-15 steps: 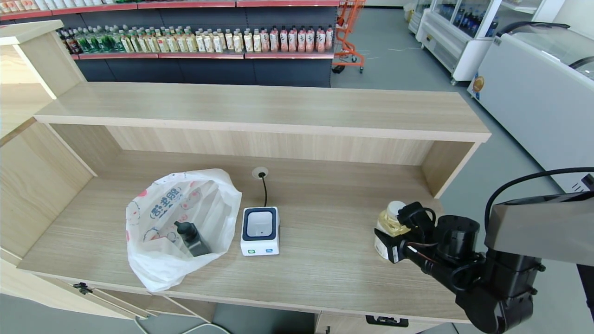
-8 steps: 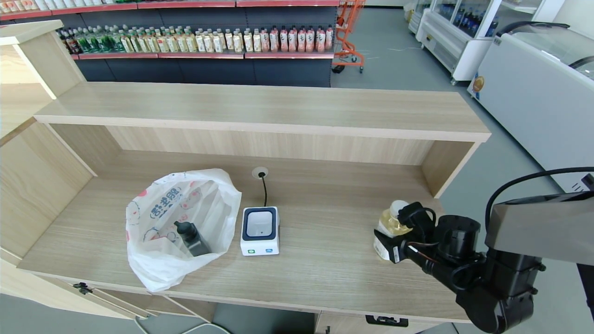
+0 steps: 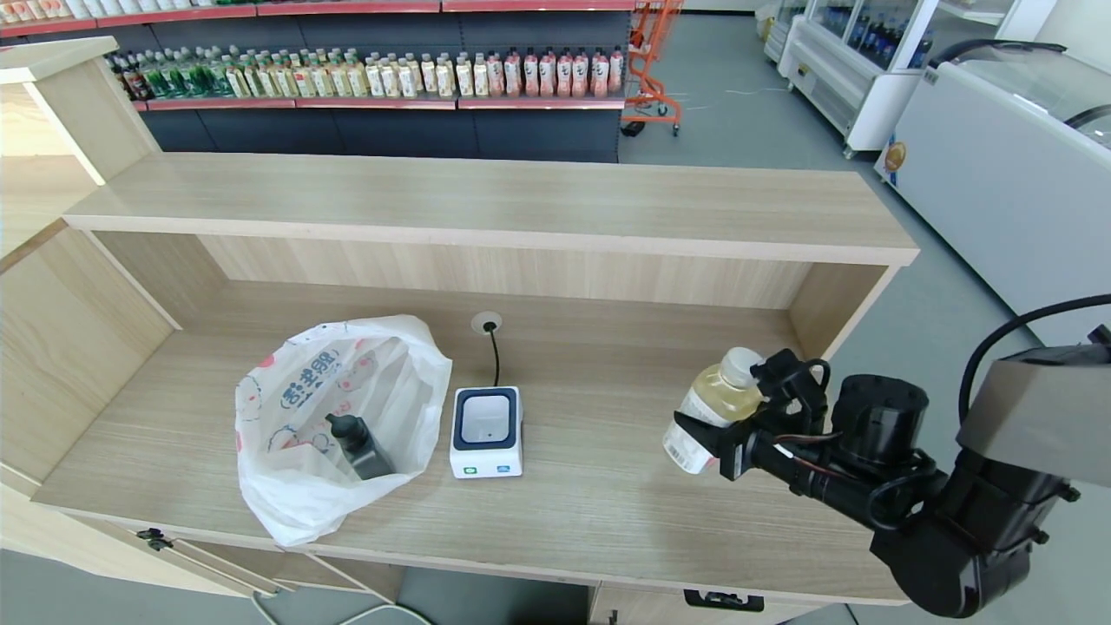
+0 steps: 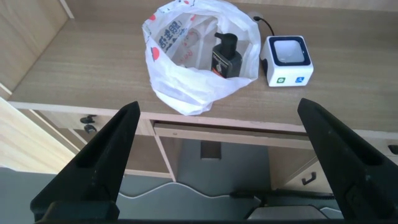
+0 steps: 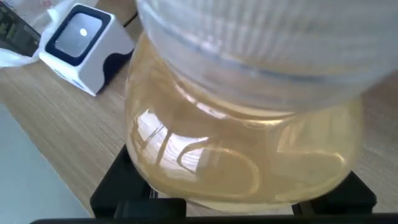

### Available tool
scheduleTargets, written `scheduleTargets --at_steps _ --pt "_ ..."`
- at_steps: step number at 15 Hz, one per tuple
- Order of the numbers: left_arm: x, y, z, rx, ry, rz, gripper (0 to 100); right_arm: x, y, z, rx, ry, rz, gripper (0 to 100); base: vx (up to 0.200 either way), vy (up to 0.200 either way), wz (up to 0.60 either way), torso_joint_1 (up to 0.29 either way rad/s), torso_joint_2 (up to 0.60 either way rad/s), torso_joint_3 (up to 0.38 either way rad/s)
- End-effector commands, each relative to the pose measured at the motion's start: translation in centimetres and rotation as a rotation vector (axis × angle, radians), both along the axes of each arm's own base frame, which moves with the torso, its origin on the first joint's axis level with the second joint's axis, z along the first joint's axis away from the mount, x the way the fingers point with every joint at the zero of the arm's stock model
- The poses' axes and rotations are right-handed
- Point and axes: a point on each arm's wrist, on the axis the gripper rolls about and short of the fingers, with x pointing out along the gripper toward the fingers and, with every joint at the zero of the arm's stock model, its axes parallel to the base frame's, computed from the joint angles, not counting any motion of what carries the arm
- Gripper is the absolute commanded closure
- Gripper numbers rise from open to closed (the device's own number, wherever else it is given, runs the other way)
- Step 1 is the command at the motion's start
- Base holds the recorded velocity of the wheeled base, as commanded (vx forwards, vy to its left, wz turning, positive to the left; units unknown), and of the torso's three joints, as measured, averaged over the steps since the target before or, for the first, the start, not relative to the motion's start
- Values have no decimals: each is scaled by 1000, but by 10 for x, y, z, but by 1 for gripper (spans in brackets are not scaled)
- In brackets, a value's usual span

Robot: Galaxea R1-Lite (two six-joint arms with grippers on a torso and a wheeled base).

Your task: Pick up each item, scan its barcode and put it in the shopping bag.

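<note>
Head view: right hand clamped on the clear plastic bottle of yellow drink with a white cap, tilted above the worktop's right end; it could slip out.
Left wrist view: left hand wide apart, off the front edge; the white plastic shopping bag is floppy and may fold shut.
Right wrist view: white square scanner box sits off to one side; the barcode may miss it.

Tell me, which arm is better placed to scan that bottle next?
Right. The right gripper holds the bottle, lifted off the counter to the right of the scanner. The left gripper hangs open and empty near the bag.
</note>
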Motion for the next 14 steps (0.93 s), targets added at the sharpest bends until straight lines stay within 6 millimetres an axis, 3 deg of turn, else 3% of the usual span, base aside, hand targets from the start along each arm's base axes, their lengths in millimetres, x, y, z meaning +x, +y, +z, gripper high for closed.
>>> scheduleTargets --at_steps 1,4,10,14 --pt "0 0 0 0 1 0 0 -7 5 23 44 -39 22 100 0 0 0 0 0 0" --pt "0 0 0 0 1 0 0 -25 20 45 159 100 74 100 0 0 0 0 0 0" --pt "0 0 0 0 1 0 0 -49 50 46 156 131 232 100 0 0 0 0 0 0" --pt "0 0 0 0 1 0 0 -64 51 58 120 158 315 100 0 0 0 0 0 0"
